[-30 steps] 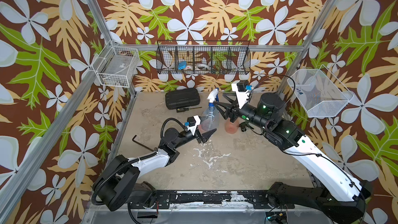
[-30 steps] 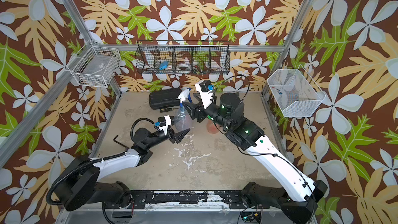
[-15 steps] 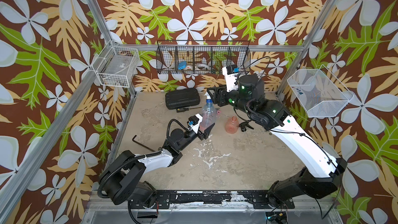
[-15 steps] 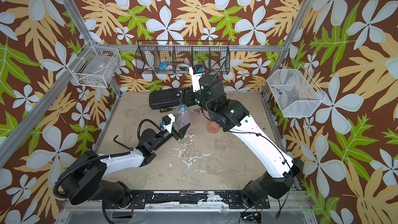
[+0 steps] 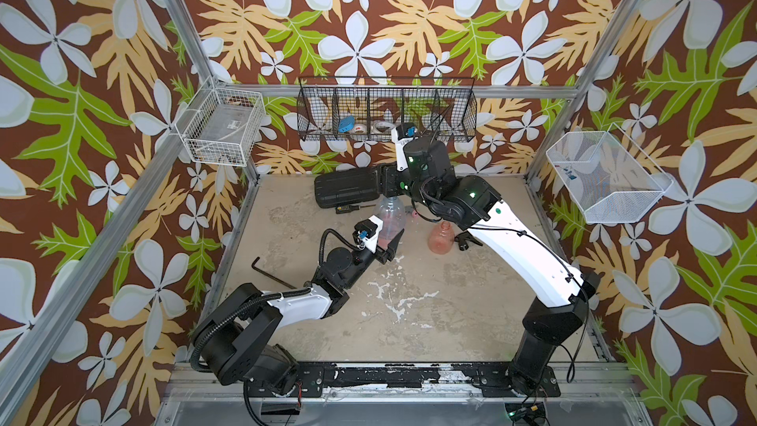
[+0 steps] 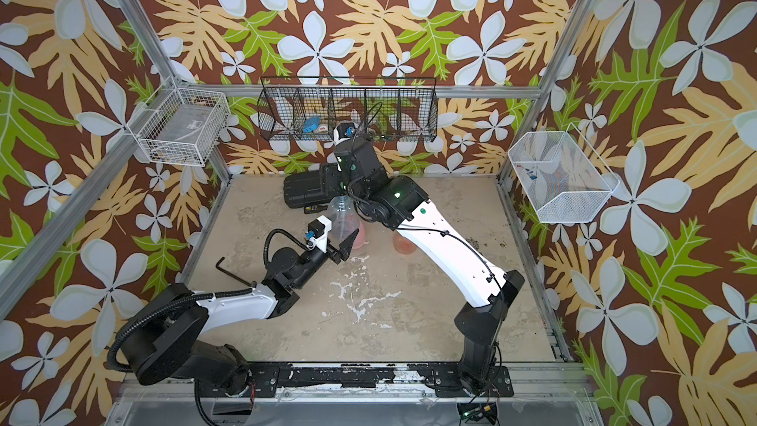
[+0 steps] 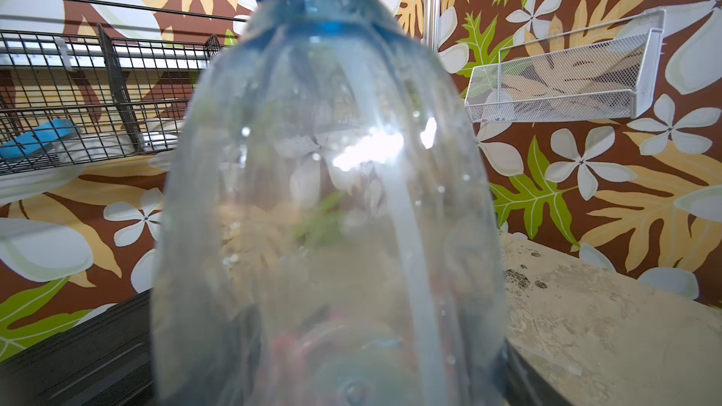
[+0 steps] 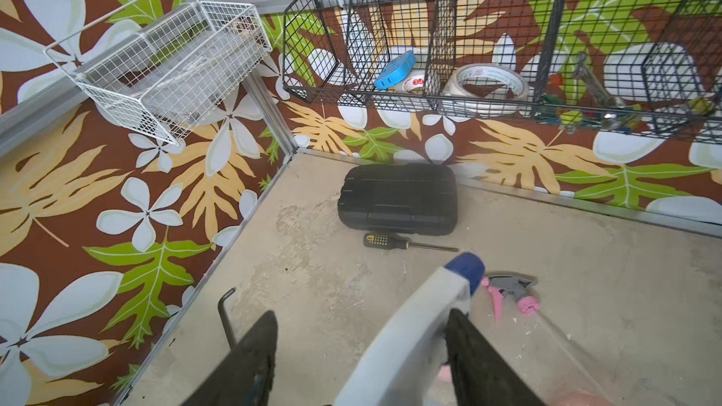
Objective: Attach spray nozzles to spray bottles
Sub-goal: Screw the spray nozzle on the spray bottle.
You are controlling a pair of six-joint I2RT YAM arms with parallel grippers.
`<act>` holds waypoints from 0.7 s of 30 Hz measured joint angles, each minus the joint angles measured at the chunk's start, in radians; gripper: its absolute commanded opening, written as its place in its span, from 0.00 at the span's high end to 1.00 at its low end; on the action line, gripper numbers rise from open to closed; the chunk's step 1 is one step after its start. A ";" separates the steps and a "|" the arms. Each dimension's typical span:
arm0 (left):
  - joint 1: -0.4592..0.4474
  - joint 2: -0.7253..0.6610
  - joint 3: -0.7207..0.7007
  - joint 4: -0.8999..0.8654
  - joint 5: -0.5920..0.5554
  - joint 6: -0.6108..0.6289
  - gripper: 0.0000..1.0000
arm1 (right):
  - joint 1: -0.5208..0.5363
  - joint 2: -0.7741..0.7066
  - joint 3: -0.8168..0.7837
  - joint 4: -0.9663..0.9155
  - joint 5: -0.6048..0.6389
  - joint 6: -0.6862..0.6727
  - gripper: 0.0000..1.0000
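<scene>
Clear bluish plastic under a white head: bottle and nozzle together, both arms at them.

Nearest, the left arm [image 5: 303,305] reaches low over the table [image 5: 409,301], and the left gripper [image 5: 387,241] clasps the clear bluish bottle [image 5: 393,217] round its lower body, near upright, neck uppermost. The white-and-blue nozzle [image 8: 422,326] sits on that neck, its dip tube [image 7: 410,267] running down inside; whether the collar is screwed home I cannot tell. The right gripper [image 8: 362,313] is the nearer to it and straddles the head lengthwise, the blue tip pointing past the fingertips. One finger [image 8: 476,349] touches the head and the other stands clear, so it is released, not pinching. A tightening turn would likely need that gap closed first. The right arm [image 5: 520,247] arches high from its base, wrist bent down above the neck. Beyond lie the grey-and-pink nozzle [image 8: 510,285] and the black case [image 8: 396,199].
</scene>
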 measured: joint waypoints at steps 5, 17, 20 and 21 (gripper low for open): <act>0.000 -0.012 -0.007 -0.005 -0.011 0.006 0.38 | -0.002 0.042 0.026 -0.012 0.013 -0.015 0.40; 0.000 -0.059 -0.019 -0.031 -0.014 0.041 0.37 | -0.002 0.013 -0.013 -0.014 0.032 -0.051 0.83; 0.000 -0.068 -0.019 -0.040 -0.005 0.045 0.37 | -0.002 -0.009 -0.039 0.005 0.029 -0.061 0.99; 0.000 -0.073 -0.019 -0.045 0.001 0.043 0.37 | -0.002 -0.020 -0.055 0.014 0.026 -0.071 1.00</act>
